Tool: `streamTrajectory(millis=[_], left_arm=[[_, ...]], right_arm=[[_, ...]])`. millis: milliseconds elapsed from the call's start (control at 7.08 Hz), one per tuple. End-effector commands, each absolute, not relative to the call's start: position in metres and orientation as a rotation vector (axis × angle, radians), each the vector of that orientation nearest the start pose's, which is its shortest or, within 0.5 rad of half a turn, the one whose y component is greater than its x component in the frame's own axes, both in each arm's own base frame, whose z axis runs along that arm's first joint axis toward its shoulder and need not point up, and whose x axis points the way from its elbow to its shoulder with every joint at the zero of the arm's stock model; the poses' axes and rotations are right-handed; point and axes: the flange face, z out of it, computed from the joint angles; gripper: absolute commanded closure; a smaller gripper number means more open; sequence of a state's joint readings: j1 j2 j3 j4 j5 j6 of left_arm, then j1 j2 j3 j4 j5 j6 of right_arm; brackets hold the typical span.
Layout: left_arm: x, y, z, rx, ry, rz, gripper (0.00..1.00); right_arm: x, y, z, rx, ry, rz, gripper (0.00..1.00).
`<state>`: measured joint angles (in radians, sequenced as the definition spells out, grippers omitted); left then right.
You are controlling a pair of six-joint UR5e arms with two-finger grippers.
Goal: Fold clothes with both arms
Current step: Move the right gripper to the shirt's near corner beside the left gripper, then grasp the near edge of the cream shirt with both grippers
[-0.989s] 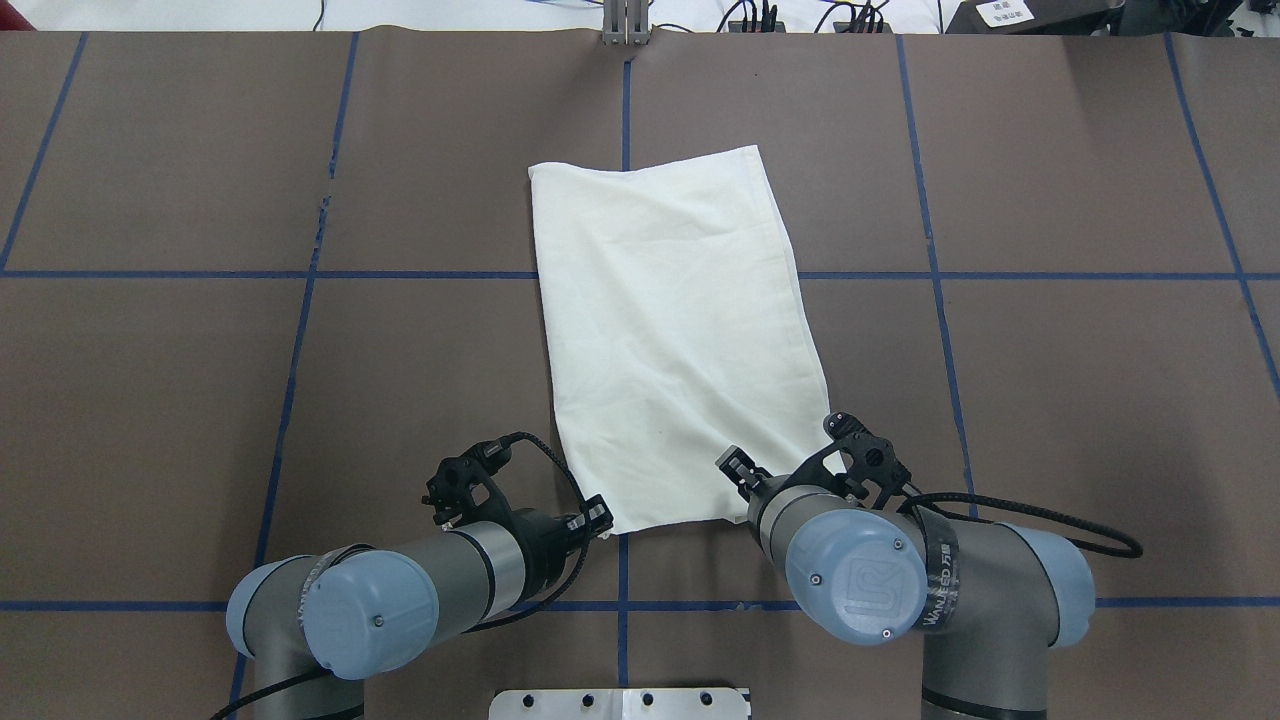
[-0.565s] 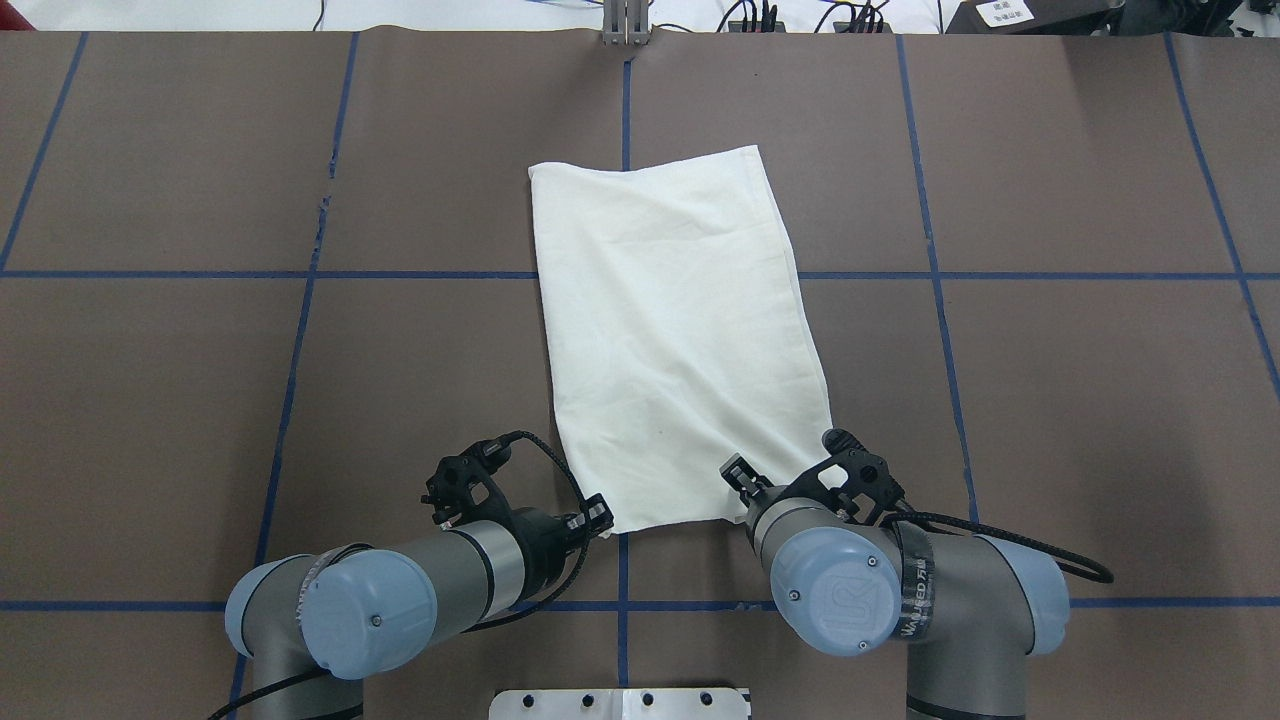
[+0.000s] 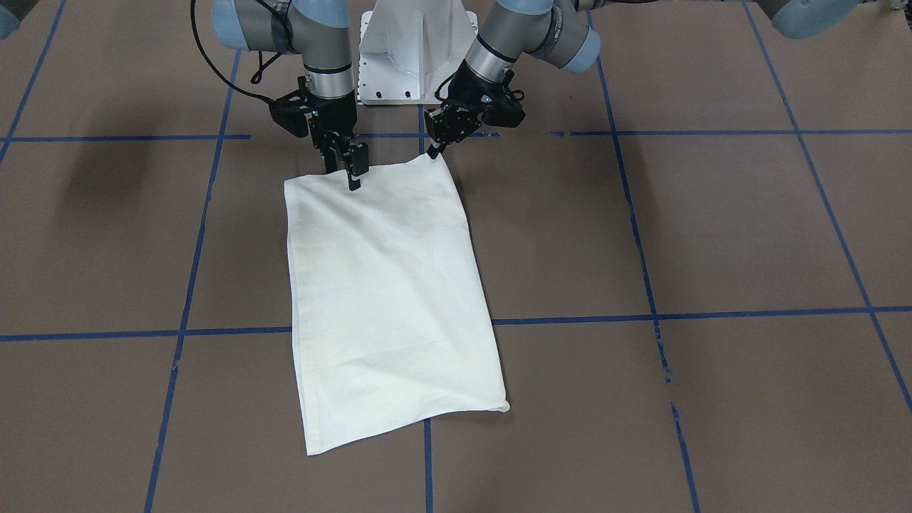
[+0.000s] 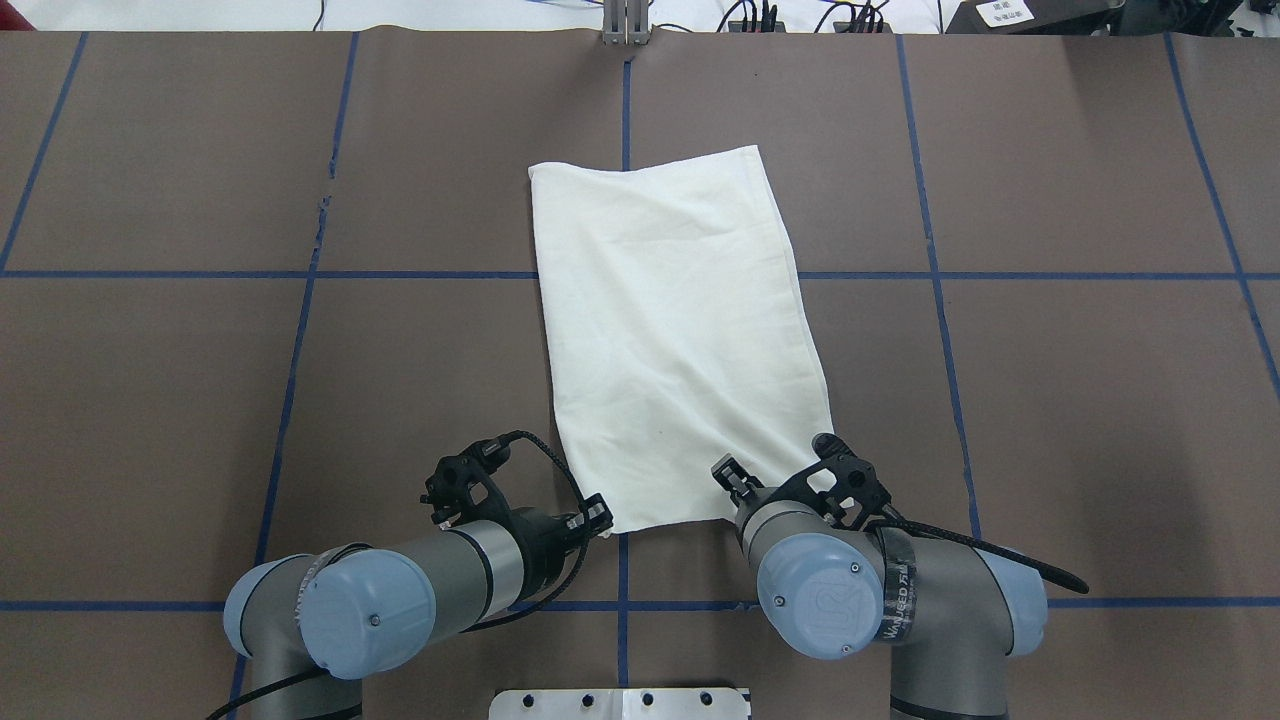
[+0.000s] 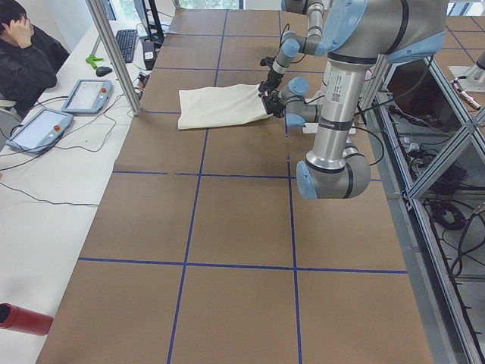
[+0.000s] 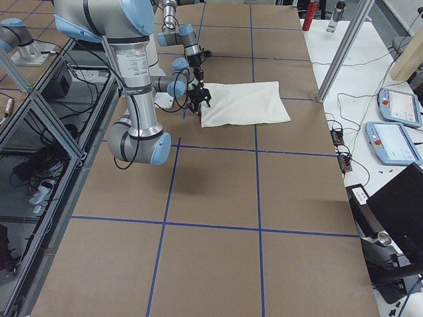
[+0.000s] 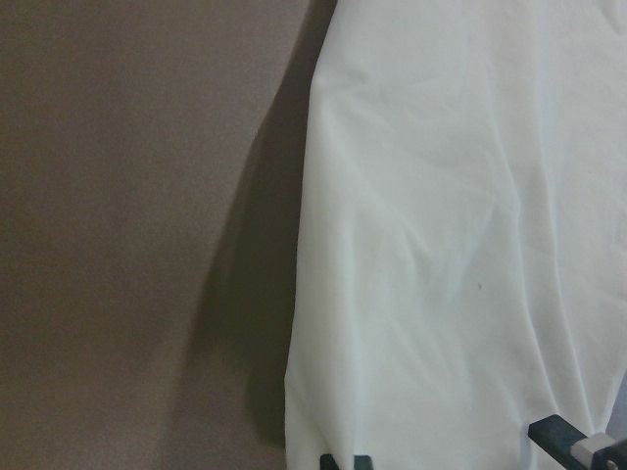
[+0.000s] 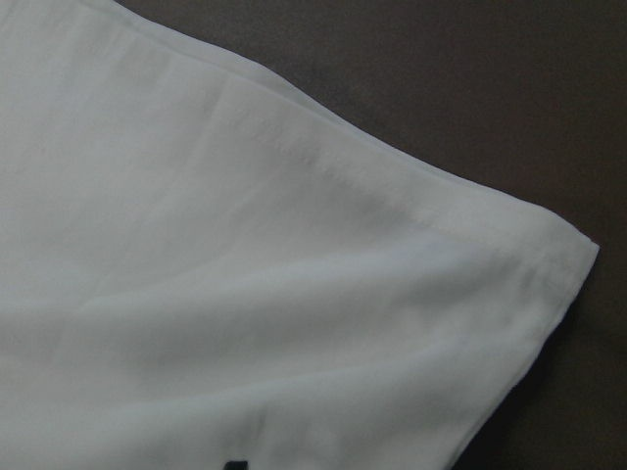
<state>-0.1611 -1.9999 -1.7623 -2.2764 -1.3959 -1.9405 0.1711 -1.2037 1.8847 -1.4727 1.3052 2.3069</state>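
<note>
The cream-white cloth lies flat in a long rectangle on the brown table, plain side up, with no print showing. It also shows in the front view (image 3: 385, 285). My left gripper (image 4: 597, 518) is low at the cloth's near left corner. The left wrist view shows its fingertips (image 7: 343, 460) closed, with cloth (image 7: 441, 245) between them. My right gripper (image 4: 730, 475) hangs over the near edge by the right corner and seems open. In the right wrist view the cloth corner (image 8: 245, 294) lies flat and one fingertip (image 8: 235, 463) shows.
The white pedestal base (image 4: 620, 703) stands at the table's near edge between the arms. Blue tape lines (image 4: 300, 275) grid the brown table. An operator (image 5: 26, 45), teach pendants (image 5: 42, 129) and a metal post (image 5: 114, 53) are beyond the far edge.
My right arm has lowered its gripper a little at the cloth's near edge. The left arm and the cloth have not moved.
</note>
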Motion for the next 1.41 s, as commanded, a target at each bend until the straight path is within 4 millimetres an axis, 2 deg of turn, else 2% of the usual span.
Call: streamTrajectory(millis=[0, 141, 565, 706, 848, 989, 1272], left_arm=[[0.583, -0.247, 0.248, 0.012, 1.351, -0.566, 1.00], [0.581, -0.247, 0.247, 0.011, 1.356, -0.566, 1.00], [0.580, -0.247, 0.246, 0.009, 1.357, -0.565, 1.00], [0.574, -0.253, 0.241, 0.022, 1.366, -0.562, 1.00], [0.544, -0.257, 0.220, 0.086, 1.395, -0.498, 1.00], [0.508, -0.250, 0.203, 0.097, 1.372, -0.483, 1.00], [0.463, -0.237, 0.163, 0.065, 1.343, -0.462, 1.00]], right_arm=[[-0.561, -0.259, 0.305, 0.030, -0.867, 0.992, 0.79], [-0.561, -0.260, 0.305, 0.031, -0.868, 0.994, 1.00], [-0.560, -0.262, 0.304, 0.031, -0.872, 1.014, 1.00], [-0.555, -0.265, 0.296, 0.029, -0.889, 1.020, 1.00], [-0.536, -0.269, 0.280, 0.024, -0.925, 1.010, 1.00], [-0.508, -0.266, 0.245, -0.001, -1.000, 1.010, 1.00], [-0.465, -0.255, 0.198, -0.029, -1.074, 1.006, 1.00]])
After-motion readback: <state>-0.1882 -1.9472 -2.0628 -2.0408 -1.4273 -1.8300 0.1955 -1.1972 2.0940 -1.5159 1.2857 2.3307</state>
